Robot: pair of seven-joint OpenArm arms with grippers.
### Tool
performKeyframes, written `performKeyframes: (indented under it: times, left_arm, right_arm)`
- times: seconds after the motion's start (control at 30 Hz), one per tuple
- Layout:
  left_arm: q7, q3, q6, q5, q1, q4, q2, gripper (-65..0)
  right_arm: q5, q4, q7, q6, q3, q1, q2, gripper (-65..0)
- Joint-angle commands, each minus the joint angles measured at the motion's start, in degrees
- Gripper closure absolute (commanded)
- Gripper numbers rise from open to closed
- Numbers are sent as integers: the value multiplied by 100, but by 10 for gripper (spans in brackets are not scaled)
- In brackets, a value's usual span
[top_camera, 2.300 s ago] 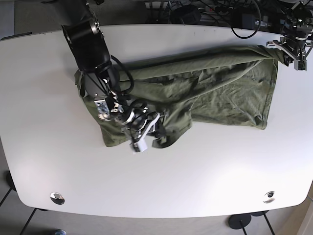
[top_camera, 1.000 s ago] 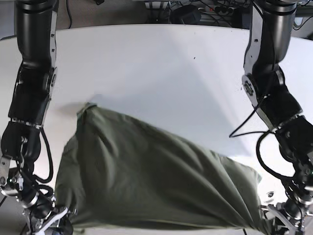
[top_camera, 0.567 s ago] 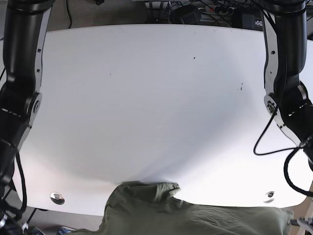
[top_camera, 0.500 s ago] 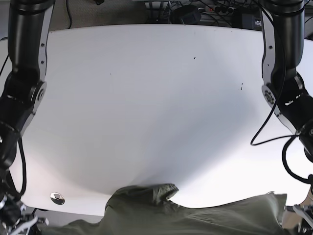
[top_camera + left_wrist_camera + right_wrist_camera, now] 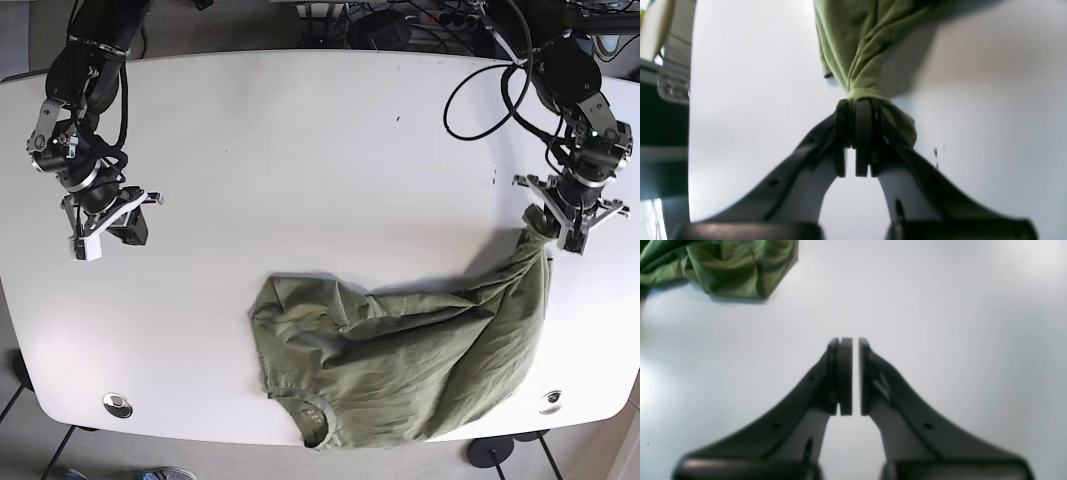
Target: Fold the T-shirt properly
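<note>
**Shirt crumpled at the near edge, one corner held up**

The white table (image 5: 300, 150) fills the base view, bare across its far half. A green T-shirt (image 5: 400, 350) lies rumpled on the near part, right of centre, its round neck opening toward the near edge. From that heap a band of cloth rises up and to the right, to the left pincer (image 5: 553, 220).

The left pincer (image 5: 855, 103) is closed tight on a bunched corner of the T-shirt (image 5: 857, 50) — in the left wrist view the fabric fans out from between the pressed fingers, with a small fold spilling past one side.

The right pincer (image 5: 105, 235) sits well apart from the shirt, over the table's other side. Its fingers (image 5: 845, 373) are nearly together with only a thin slit between them — nothing held. A wad of the green T-shirt (image 5: 723, 266) shows in the far corner of the right wrist view.
</note>
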Motion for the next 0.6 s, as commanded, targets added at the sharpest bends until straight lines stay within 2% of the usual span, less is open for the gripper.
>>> performKeyframes:
  times: [0.03,0.13,0.23,0.3,0.43,0.53,0.6]
  left_arm:
    - [-129,-170,38,-53,169,149,-103,0]
    - [-129,-390,38,-53,459,237,-103,0]
    - [-102,-557,38,-53,802,439,-103,0]
    - [-76,-724,38,-53,1127,501,-77,0]
    - [206,-1313,38,-53,1786,571,363,0]
    - [214,-1603,38,-53,1962,562,398,0]
    - [214,-1673,38,-53,1997,554,398,0]
  right_arm:
    - [94,-179,228,19,-469,314,53,-174]
    - [94,-856,422,19,-1287,815,123,-344]
    - [94,-1744,765,-34,-1920,1457,123,-420]
    - [94,-2650,1134,-34,-2351,1976,79,-433]
    - [94,-4285,2083,-42,-3160,2653,62,-433]
    - [94,-4988,2505,-42,-3784,2943,44,-436]
    - [94,-5173,2611,-42,-4003,2969,-132,-436]
